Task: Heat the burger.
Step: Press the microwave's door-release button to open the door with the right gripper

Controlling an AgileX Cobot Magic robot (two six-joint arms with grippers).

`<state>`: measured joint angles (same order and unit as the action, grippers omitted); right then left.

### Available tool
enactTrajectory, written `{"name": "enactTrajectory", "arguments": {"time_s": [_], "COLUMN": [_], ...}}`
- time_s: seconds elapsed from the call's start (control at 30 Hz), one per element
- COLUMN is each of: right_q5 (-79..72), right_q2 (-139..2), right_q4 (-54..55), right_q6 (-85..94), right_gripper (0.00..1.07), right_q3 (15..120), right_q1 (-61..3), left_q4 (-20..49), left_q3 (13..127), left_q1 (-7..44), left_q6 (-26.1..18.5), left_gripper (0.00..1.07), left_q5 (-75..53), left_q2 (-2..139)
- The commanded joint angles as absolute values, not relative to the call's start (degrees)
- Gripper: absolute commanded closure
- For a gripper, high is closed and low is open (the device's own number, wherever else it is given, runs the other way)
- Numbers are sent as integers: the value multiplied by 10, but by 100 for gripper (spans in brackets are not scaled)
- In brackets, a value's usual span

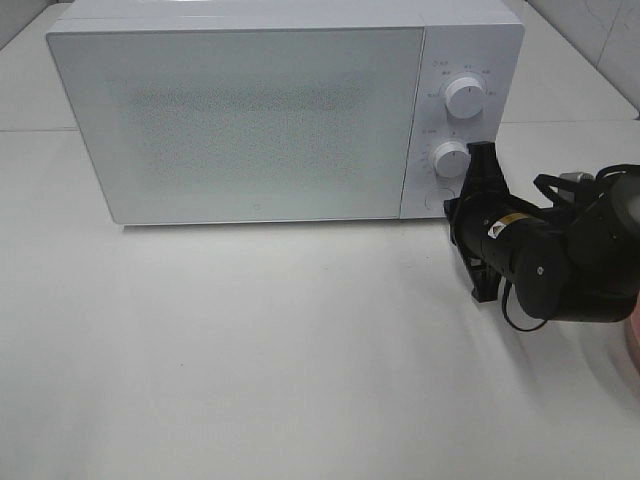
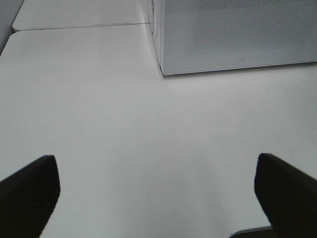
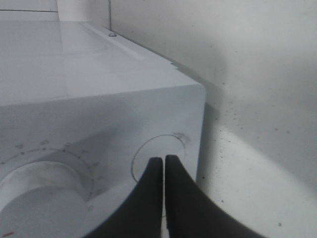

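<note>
The burger is not in view. The white microwave point(image 1: 240, 120) stands at the back of the table with its door shut. My right gripper point(image 1: 450, 205) is shut, and its closed tips point(image 3: 163, 161) sit at the round button point(image 3: 171, 144) at the bottom of the control panel. I cannot tell whether they touch it. The button also shows in the exterior high view point(image 1: 434, 197). My left gripper point(image 2: 158, 198) is open and empty, low over the bare white table in front of the microwave's left corner point(image 2: 161, 69). It is outside the exterior high view.
Two white knobs point(image 1: 464, 97) point(image 1: 451, 158) sit above the button. A blurred pink edge point(image 1: 632, 345) shows at the right border behind the right arm. A white table point(image 1: 250, 350) lies in front of the microwave.
</note>
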<state>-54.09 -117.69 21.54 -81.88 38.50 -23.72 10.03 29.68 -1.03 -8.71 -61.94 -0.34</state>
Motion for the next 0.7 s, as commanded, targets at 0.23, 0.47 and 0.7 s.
{"name": "enactTrajectory", "arguments": {"time_s": [0.23, 0.47, 0.7], "right_q5": [-544, -542, -570], "right_q2": [-1195, -1212, -1220], "right_q4": [199, 211, 212], "right_q6": [-821, -821, -819], "right_gripper": [107, 107, 107], "right_q3": [418, 437, 446], "right_q1": [-229, -224, -222], "left_q4": [101, 101, 101], "left_q3": [298, 298, 298], "left_q1": [-13, -13, -13], "left_q6": [-85, -85, -85], "left_gripper": [6, 6, 6], "left_q5": [-612, -612, -612], "left_q2": [-15, -15, -15]}}
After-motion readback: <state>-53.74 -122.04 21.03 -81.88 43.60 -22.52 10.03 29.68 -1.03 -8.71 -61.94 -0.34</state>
